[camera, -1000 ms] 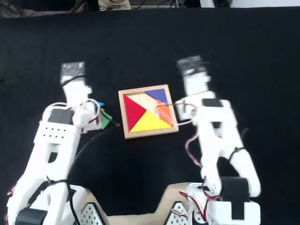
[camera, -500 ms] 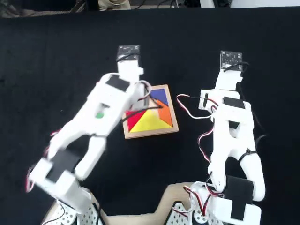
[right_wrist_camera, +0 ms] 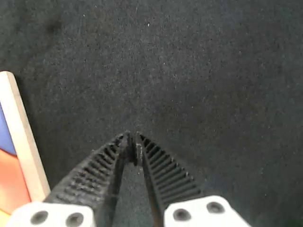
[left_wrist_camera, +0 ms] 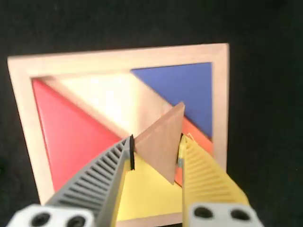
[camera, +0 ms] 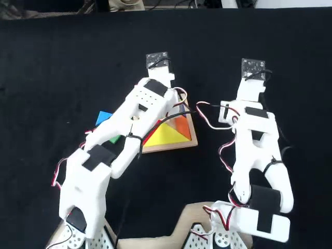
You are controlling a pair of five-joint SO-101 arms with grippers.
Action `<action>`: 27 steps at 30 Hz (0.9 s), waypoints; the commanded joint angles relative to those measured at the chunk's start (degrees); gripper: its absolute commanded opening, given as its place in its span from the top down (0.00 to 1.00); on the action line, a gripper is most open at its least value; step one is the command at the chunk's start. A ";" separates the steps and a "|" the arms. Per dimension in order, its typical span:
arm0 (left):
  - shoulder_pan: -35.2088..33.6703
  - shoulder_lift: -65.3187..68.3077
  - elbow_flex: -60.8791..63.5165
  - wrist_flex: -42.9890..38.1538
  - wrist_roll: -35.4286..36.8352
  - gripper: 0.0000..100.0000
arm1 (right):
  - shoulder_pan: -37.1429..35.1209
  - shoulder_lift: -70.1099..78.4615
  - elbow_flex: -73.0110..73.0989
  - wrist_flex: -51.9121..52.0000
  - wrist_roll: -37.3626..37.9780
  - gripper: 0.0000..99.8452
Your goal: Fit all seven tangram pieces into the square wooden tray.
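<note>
Over the tray, the left pincer has swung in from the left of the desk, clamped on a brown triangle; the right pincer, closed and empty, has withdrawn alongside. Placing it looks next.

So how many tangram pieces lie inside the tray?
4: red triangle along one wall, blue triangle in a corner, yellow triangle beside the red, orange piece between blue and yellow. The left gripper, holding a brown piece, may hide more.
</note>
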 commanded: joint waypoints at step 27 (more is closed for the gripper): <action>-1.01 1.32 -10.42 6.95 2.29 0.76 | -0.26 -0.04 -3.12 -0.53 0.00 0.99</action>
